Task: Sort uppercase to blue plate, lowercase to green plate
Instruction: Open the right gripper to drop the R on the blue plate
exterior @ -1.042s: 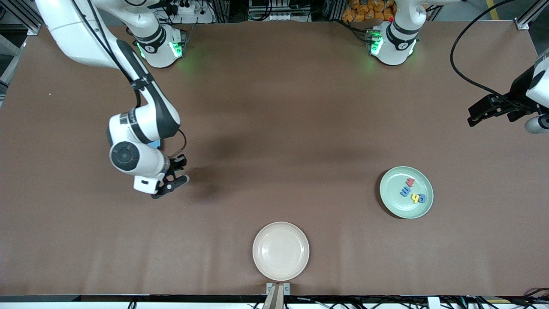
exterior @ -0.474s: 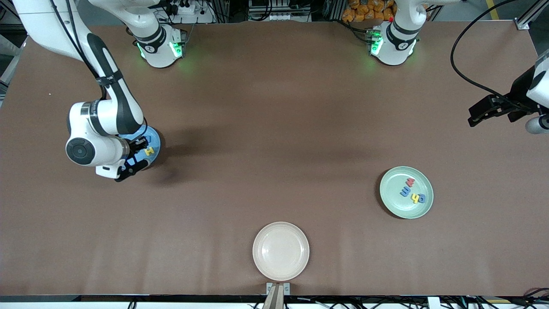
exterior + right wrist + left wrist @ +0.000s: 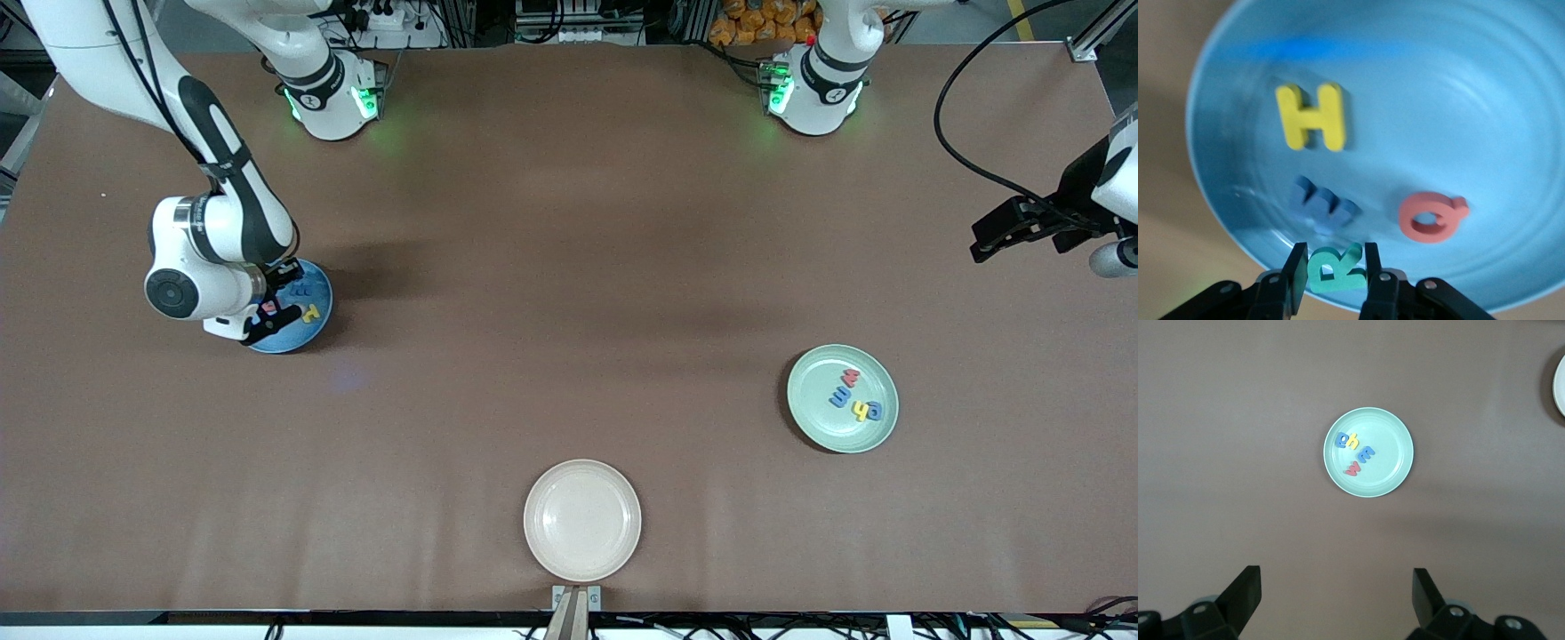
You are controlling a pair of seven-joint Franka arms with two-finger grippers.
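Teal-green R [image 3: 1333, 268] sits pinched in the right gripper [image 3: 1333, 277] over the blue plate [image 3: 1511, 133].

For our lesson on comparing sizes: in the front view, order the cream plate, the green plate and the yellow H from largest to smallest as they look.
1. Cream plate, slightly the largest, though it lies nearest the camera.
2. Green plate.
3. Yellow H, far smaller.

Plenty of bare tabletop [image 3: 569, 267] across the middle of the frame. Blocked at lower centre by the cream plate [image 3: 582, 520], and lower toward the left arm's end by the green plate [image 3: 813, 418]. Tight over the blue plate [image 3: 313, 331]: right gripper [image 3: 267, 320] low there, clamped on R [image 3: 1335, 268], with H [image 3: 1311, 117], Q [image 3: 1431, 217] and M [image 3: 1321, 203] filling the floor.
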